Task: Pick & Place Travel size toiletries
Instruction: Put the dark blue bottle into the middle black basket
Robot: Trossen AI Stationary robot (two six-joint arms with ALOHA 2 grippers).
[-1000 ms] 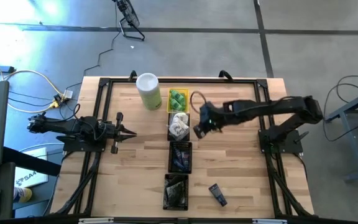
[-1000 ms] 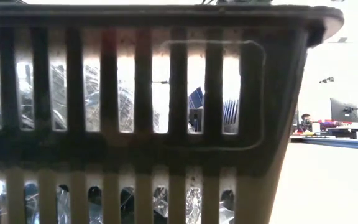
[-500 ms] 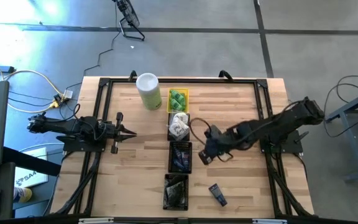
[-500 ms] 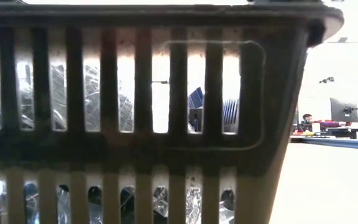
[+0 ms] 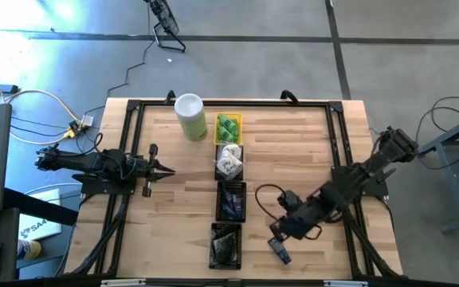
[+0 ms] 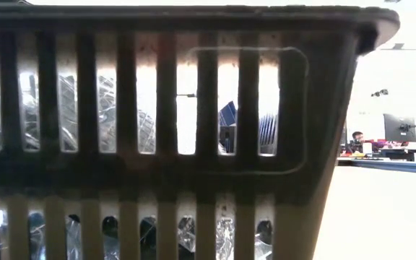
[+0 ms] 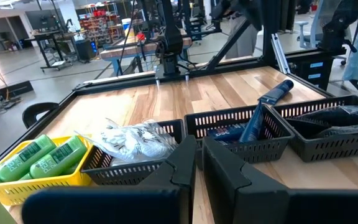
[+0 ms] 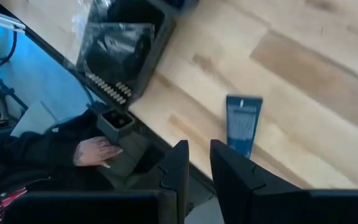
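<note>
A dark blue flat packet (image 5: 278, 249) (image 8: 243, 123) lies flat on the wood by the table's near edge. My right gripper (image 5: 277, 233) (image 8: 197, 154) hangs well above and beside it, pointing steeply down, fingers a narrow gap apart with nothing between them. More toiletries fill a column of trays: green bottles (image 5: 228, 126) (image 7: 48, 157), white crinkly pieces (image 5: 229, 162) (image 7: 129, 142), blue packets (image 5: 231, 199) (image 7: 261, 115), dark wrapped items (image 5: 225, 245). My left gripper (image 5: 168, 169) (image 7: 199, 158) waits shut and level at the table's left, pointing at the trays.
A tall pale-green canister (image 5: 190, 116) with a white lid stands at the back, left of the yellow tray. A black slotted tray wall (image 6: 157, 130) fills the low view. A person's hand (image 8: 95, 151) rests just past the table's near edge, below my right gripper.
My right gripper has swung from beside the tray of white pieces toward the table's near edge, and now hangs over the loose blue packet. The trays, the packet and my left arm have kept still.
</note>
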